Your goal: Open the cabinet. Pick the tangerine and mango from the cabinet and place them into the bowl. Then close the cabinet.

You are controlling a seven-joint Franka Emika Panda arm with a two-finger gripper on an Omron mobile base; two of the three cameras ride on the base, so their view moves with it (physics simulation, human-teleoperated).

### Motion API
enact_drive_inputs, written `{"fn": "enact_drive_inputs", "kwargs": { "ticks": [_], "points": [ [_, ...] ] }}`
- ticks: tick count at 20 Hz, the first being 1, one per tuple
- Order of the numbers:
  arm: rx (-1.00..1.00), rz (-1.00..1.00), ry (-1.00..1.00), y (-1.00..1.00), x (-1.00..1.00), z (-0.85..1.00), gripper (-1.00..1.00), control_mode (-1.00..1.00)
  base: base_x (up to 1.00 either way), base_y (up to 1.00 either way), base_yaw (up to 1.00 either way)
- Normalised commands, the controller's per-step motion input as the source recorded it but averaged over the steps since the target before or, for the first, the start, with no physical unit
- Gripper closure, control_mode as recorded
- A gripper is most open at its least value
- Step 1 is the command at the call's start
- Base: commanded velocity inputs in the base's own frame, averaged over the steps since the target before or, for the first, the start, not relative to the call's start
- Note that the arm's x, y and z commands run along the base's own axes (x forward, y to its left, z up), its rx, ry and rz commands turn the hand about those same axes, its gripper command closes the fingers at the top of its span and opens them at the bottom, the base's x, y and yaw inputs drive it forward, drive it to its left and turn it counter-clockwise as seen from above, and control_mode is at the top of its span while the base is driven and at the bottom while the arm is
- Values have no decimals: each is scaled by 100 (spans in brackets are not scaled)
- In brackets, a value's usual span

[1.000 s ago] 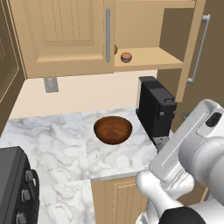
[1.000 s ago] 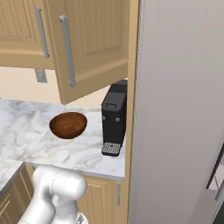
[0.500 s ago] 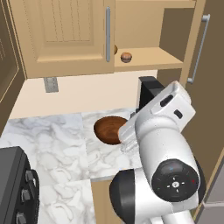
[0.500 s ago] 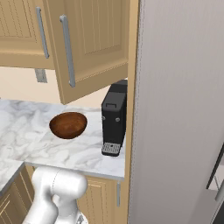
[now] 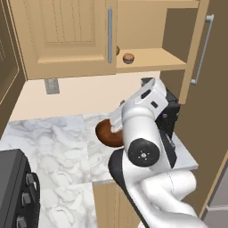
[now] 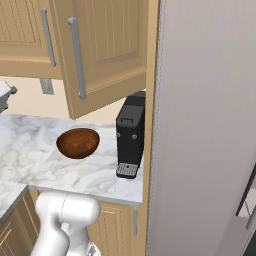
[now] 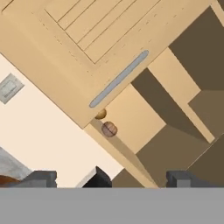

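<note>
cabinet (image 5: 67, 40) hangs on the far wall above the tabletop (image 5: 49, 138), with its left door shut and its right door (image 5: 202, 58) swung wide open toward the near right. on the bare shelf (image 5: 151, 58) inside sit two small round fruits: a brownish one (image 5: 128, 58) out in the open near the front edge, and a more orange one (image 5: 118, 50) just left of it, half hidden behind the edge of the shut door. in the hand view the same pair appear close together below the silver bar handle (image 7: 119, 78), the orange one (image 7: 100, 114) tucked against the door and the brown one (image 7: 109, 129) just beside it; which is the tangerine and which the mango cannot be told at this size.

bowl (image 6: 78, 143), dark reddish-brown and round, rests on the marble tabletop below the cabinet, left of a black coffee machine (image 6: 131, 135). in the left base view the bowl (image 5: 106, 133) is partly covered by the white arm (image 5: 142, 133), which rises from the near right and reaches up in front of it. a grey wall outlet (image 5: 51, 85) sits on the wall to the left, and a black stove edge (image 5: 15, 191) shows at the near left.

hand (image 7: 107, 178) points up toward the open shelf, well apart from the fruit, its two dark fingertips (image 7: 177, 178) standing separated with nothing between them, so it is released.
</note>
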Motion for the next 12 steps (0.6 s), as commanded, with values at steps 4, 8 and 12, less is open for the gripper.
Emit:
{"fn": "enact_drive_inputs", "kwargs": {
  "ticks": [4, 8, 12],
  "points": [
    [2, -9, -8, -33, 94, -2, -100, -100, 0, 0, 0],
    [3, -31, -9, -50, 50, 0, -100, -100, 0, 0, 0],
    [0, -50, -2, -24, 26, 0, -100, -100, 0, 0, 0]
  ]
}}
